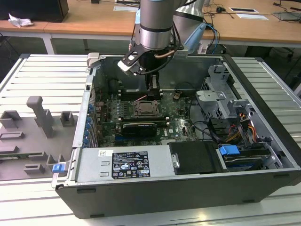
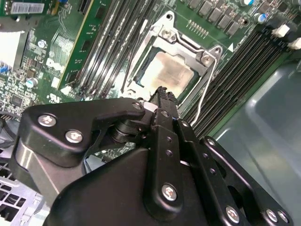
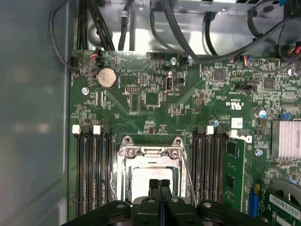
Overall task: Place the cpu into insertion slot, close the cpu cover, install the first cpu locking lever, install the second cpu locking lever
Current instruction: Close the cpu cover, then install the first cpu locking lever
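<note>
In the middle of the exterior view, the black two-fingered gripper (image 1: 153, 91) hung inside the open dark grey computer case (image 1: 188, 197), its fingers clenched together on nothing. The small square silvery-grey cpu (image 2: 168, 74) lay just below the fingertips, seated in the metal-rimmed insertion slot (image 1: 145, 108), the thin silvery cpu cover (image 3: 150, 151) seemingly down around it. A thin wire locking lever (image 2: 207, 82) ran lengthways along one side, beside long black memory slots (image 3: 209, 169).
</note>
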`<state>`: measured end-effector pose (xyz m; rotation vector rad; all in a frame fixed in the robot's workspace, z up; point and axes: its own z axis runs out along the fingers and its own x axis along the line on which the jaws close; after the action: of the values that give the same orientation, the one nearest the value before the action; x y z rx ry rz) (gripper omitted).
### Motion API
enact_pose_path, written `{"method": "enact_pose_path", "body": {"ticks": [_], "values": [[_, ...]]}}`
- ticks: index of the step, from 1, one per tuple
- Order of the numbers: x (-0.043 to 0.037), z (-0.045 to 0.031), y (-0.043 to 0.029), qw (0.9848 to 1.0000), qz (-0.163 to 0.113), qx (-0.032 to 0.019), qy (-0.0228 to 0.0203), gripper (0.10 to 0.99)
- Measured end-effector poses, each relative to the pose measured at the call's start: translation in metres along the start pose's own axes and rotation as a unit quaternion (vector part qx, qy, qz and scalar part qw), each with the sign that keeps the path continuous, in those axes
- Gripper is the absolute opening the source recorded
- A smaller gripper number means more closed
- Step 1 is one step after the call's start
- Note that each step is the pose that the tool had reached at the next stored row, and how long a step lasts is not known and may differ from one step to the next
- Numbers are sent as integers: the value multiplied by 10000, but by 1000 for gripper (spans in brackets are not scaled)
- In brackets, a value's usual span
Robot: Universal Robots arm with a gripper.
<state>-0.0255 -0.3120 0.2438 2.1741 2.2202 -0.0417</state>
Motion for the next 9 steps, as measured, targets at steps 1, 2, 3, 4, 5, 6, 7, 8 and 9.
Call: {"method": "enact_pose_path", "body": {"ticks": [1, 2, 3, 4, 5, 6, 7, 8, 9], "values": [[0, 1, -14, 10000, 0, 0, 0, 106], [0, 2, -25, 10000, 0, 0, -1, 106], [0, 4, -34, 10000, 0, 0, -1, 106], [1, 6, -55, 10000, 0, 0, 0, 106], [1, 7, -61, 10000, 0, 0, 0, 106], [2, 8, -65, 10000, 0, 0, 0, 106], [2, 8, -73, 10000, 0, 0, 0, 106], [2, 9, -79, 10000, 0, 0, 0, 106], [2, 9, -84, 10000, 0, 0, 0, 106]]}}
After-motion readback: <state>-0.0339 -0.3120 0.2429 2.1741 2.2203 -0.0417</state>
